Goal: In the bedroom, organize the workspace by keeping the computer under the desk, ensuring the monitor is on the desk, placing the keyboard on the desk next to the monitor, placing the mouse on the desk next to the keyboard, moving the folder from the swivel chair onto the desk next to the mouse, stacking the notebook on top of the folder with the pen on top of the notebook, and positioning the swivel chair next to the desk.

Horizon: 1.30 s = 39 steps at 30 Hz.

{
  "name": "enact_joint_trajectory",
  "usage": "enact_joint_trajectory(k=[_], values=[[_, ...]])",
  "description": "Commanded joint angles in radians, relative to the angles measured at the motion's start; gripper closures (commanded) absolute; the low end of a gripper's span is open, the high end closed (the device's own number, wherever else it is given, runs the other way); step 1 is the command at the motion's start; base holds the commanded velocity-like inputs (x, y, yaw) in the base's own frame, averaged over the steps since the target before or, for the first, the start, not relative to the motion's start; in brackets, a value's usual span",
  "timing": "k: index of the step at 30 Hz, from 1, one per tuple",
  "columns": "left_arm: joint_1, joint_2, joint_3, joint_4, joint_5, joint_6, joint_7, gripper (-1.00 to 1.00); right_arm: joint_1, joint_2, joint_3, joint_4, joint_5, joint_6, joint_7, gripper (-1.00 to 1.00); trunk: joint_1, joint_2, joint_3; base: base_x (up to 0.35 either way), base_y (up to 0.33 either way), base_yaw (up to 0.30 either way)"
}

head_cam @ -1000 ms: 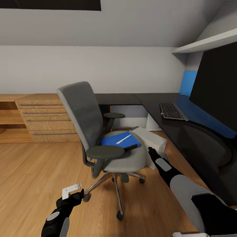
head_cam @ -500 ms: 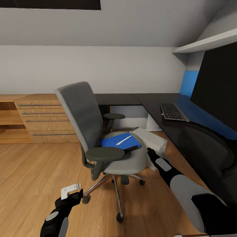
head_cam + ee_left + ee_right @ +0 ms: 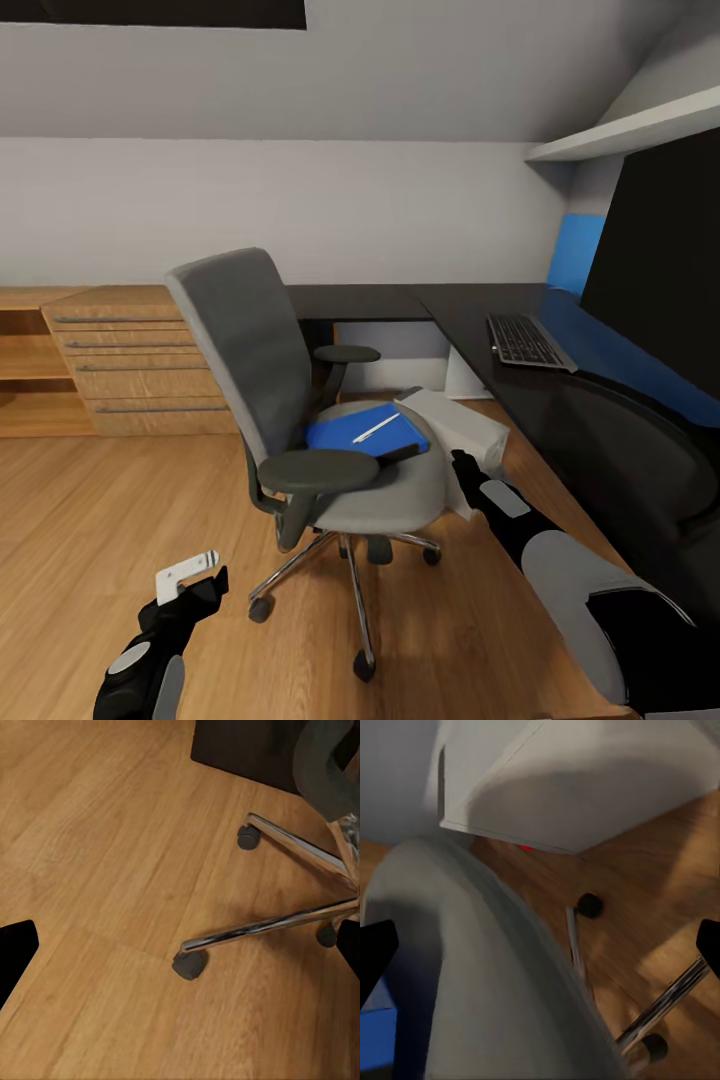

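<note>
Grey swivel chair (image 3: pixel 300 400) stands on the wooden floor (image 3: pixel 90 520) in the head view, just off the black table (image 3: pixel 560 400); the blue folder (image 3: pixel 365 430) lies on its seat with a white pen (image 3: pixel 376 427) on top. The keyboard (image 3: pixel 527 341) rests on the table near the monitor (image 3: pixel 665 270). The pale computer (image 3: pixel 455 425) sits on the floor between chair and table. The right gripper (image 3: pixel 462 468) reaches beside the seat edge; the left gripper (image 3: pixel 190 578) hovers low over the floor. From the left wrist, released fingers (image 3: pixel 15 952) frame the chrome chair base (image 3: pixel 300 892). From the right wrist, parted fingers (image 3: pixel 375 952) flank the seat (image 3: pixel 487 967) and the computer (image 3: pixel 585 780).
</note>
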Motion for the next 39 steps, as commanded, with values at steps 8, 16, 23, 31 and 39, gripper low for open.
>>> enact_joint_trajectory(k=[8, 16, 23, 31, 39], values=[[-0.001, -0.001, 0.001, -0.002, 0.008, 0.005, 0.004, -1.00, 0.000, -0.001, 0.008, -0.002, -0.012, 0.000, -0.006, -1.00, 0.000, 0.000, -0.001, 0.131, 0.000, 0.000], [-0.001, 0.000, 0.001, -0.004, 0.008, 0.005, 0.004, -1.00, 0.000, -0.001, 0.008, -0.001, -0.013, 0.001, -0.006, -1.00, 0.000, 0.000, -0.001, 0.077, 0.000, 0.000], [-0.001, 0.000, 0.001, -0.004, 0.008, 0.005, 0.005, -1.00, 0.001, 0.000, 0.009, -0.001, -0.012, 0.000, -0.003, -1.00, 0.000, 0.000, -0.001, 0.003, 0.000, 0.000], [-0.001, 0.001, 0.003, -0.004, 0.008, 0.005, 0.005, -1.00, 0.003, 0.000, 0.008, -0.001, -0.015, 0.000, -0.005, -1.00, 0.000, 0.000, -0.001, 0.000, 0.000, 0.000], [-0.001, 0.001, 0.004, -0.004, 0.008, 0.005, 0.005, -1.00, 0.004, 0.002, 0.008, 0.000, -0.015, 0.001, -0.005, -1.00, 0.000, 0.000, -0.001, 0.000, 0.000, 0.002]])
